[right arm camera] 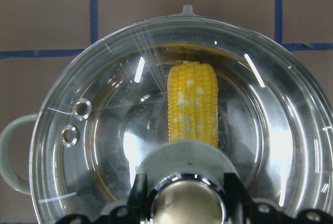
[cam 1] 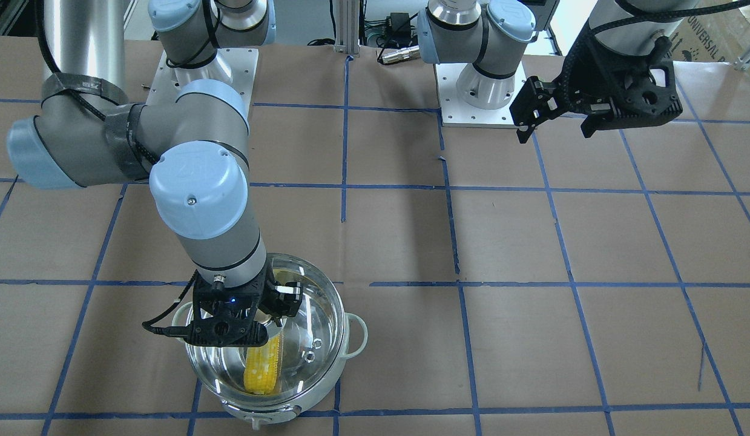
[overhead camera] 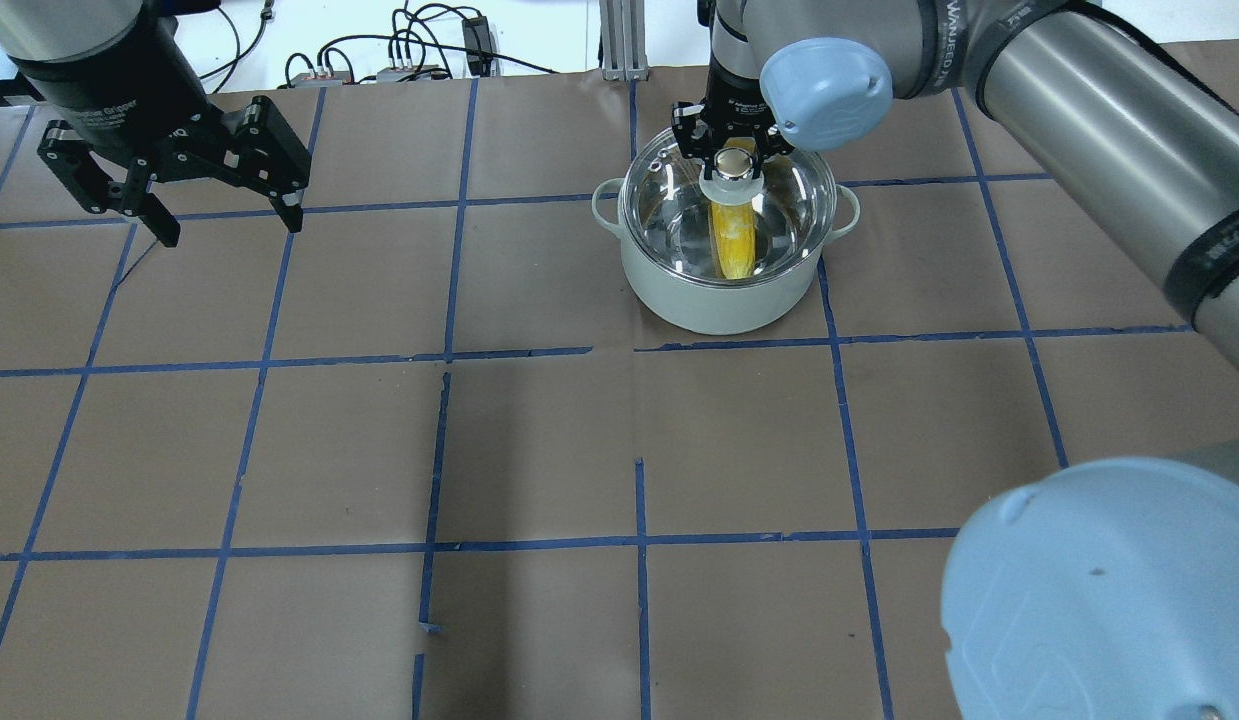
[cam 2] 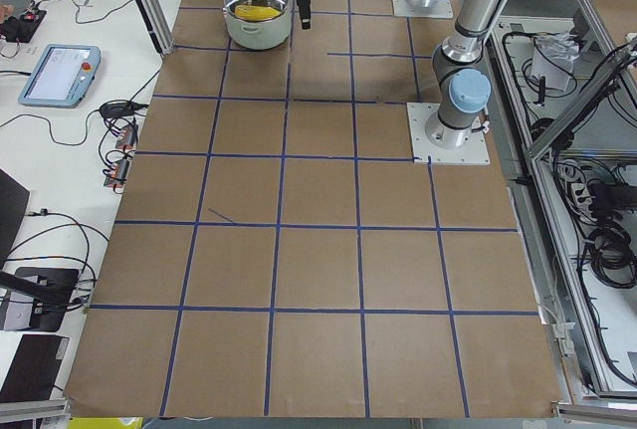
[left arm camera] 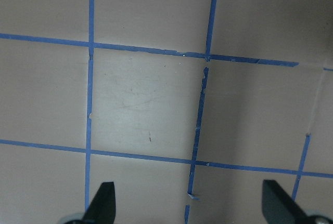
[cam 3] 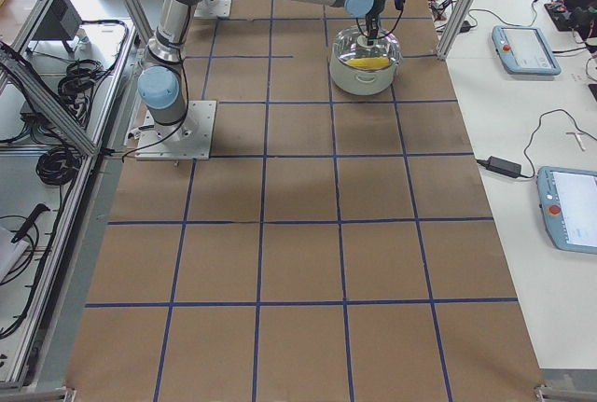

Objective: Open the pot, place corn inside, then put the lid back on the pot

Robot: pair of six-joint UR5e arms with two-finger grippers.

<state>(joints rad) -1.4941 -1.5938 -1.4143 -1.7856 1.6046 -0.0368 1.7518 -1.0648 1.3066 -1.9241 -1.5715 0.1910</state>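
Observation:
The steel pot (overhead camera: 719, 300) stands at the far right of the table, with the yellow corn (overhead camera: 734, 240) lying inside it. The clear glass lid (overhead camera: 789, 195) sits on the pot. My right gripper (overhead camera: 736, 160) is opening around the lid's knob (right arm camera: 186, 203) from above. In the right wrist view the corn (right arm camera: 191, 104) shows through the lid (right arm camera: 104, 146). In the front view the pot (cam 1: 302, 406), the lid (cam 1: 317, 321) and the corn (cam 1: 263, 366) lie under the right gripper (cam 1: 263, 321). My left gripper (overhead camera: 231, 230) is open and empty above bare table, far from the pot.
Brown paper with blue tape lines (overhead camera: 539, 450) covers the table. The arms' base plates (cam 1: 477, 103) stand at the robot's side. Cables and boxes (overhead camera: 399, 60) lie past the far edge. The left wrist view shows only paper under the open left gripper (left arm camera: 190, 206).

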